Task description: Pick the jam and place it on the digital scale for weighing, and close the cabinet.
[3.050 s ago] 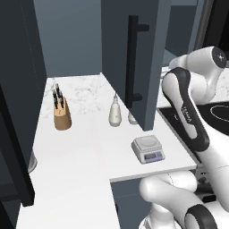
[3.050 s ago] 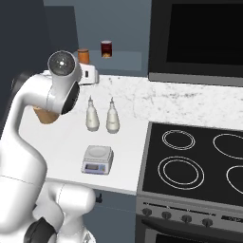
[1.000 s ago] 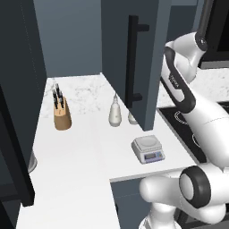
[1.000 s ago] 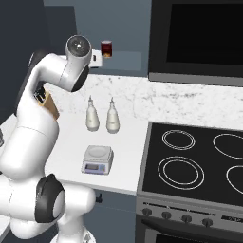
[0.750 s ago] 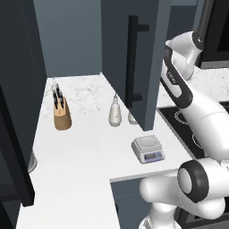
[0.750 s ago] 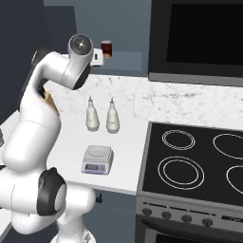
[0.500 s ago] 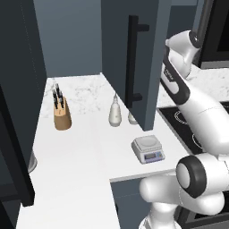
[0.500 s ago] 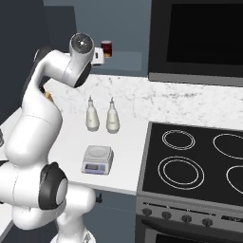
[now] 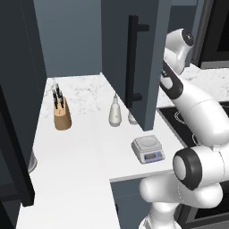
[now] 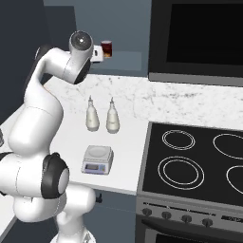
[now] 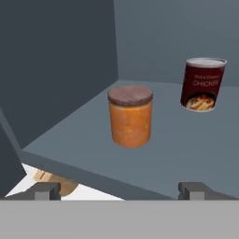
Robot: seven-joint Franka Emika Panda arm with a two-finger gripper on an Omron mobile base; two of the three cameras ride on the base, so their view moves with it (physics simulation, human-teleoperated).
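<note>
Raised since three seconds ago, the hand (image 11: 119,189), fingers spread and empty, faces the upright jam (image 11: 130,116) dead ahead on the cabinet (image 9: 129,58) shelf, left of a dark can (image 11: 202,84).

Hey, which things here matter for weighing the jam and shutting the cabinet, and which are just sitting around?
For the job:
jam on the cabinet shelf
digital scale on the counter
cabinet, door open
gripper, fingers open, facing the jam

Just lying about:
chicken can beside the jam
two white bottles
knife block
stove
</note>
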